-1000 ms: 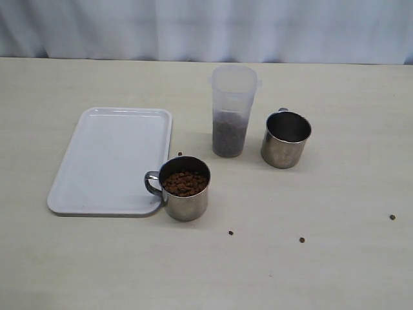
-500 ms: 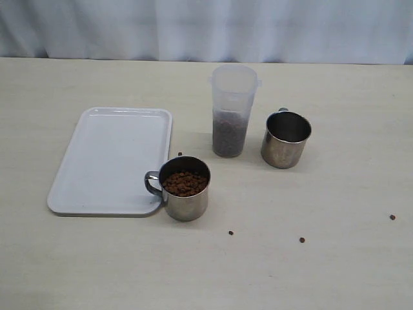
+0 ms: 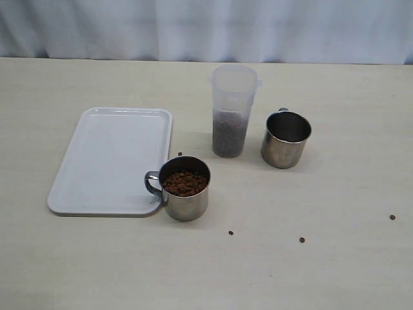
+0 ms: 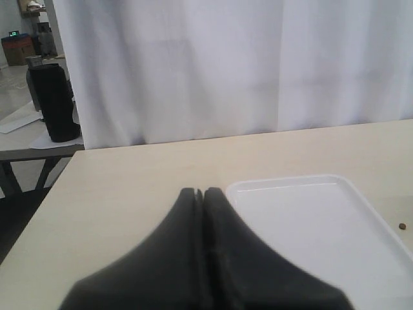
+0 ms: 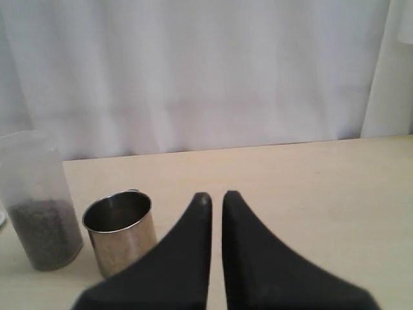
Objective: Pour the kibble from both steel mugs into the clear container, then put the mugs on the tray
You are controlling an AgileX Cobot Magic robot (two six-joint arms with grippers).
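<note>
- The full mug (image 3: 184, 187) stands on the tabletop (image 3: 335, 271), touching or just overlapping the near right corner of the tray (image 3: 106, 161). Its kibble (image 3: 185, 183) reaches close to the rim. Its handle (image 3: 151, 183) points toward the tray.
- The clear container (image 3: 232, 111) stands just behind it and is partly filled. The empty mug (image 3: 286, 139) stands to the container's right.
- The left claw (image 4: 201, 192) is closed with its fingertips touching and holds nothing. It hovers over the tabletop by the tray's edge.
- The right claw (image 5: 216, 197) is all but closed, with only a thin slit between the fingers, and it is empty too.
- The step in hand looks like pouring the second mug, probably with the left arm. The claw must open wide first, then grip the body or handle firmly, because shiny steel is likely to slip.
- Lift the mug level, since a load this full spills easily. Bring its lip right over the narrow mouth before tilting, and tilt slowly.
- Stray pellets (image 3: 301, 239) on the tabletop show how easily kibble escapes.
- Avoid nudging the tall container, which may tip.
</note>
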